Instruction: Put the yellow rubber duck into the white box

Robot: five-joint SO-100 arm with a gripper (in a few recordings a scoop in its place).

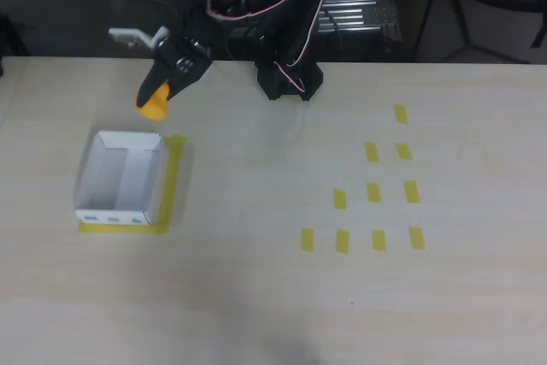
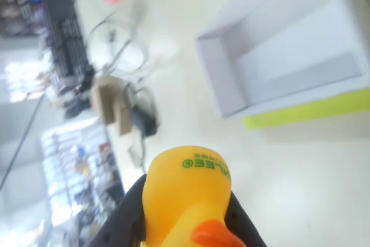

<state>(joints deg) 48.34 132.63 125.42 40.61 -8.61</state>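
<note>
The yellow rubber duck point(image 1: 154, 103) hangs above the table's back edge, clamped between the black fingers of my gripper point(image 1: 159, 96). In the wrist view the duck point(image 2: 188, 196) fills the lower middle, its orange beak toward the bottom and green lettering on its base, with my gripper point(image 2: 185, 218) shut on both its sides. The white box point(image 1: 120, 178) sits open and empty on the table in front of and slightly left of the duck in the overhead view. The wrist view has the white box point(image 2: 289, 44) at upper right.
Yellow tape point(image 1: 173, 179) borders the box's right and front sides. Several short yellow tape strips point(image 1: 373, 192) lie in rows on the right half of the table. The arm's black base point(image 1: 289, 81) stands at the back edge, with cables behind it.
</note>
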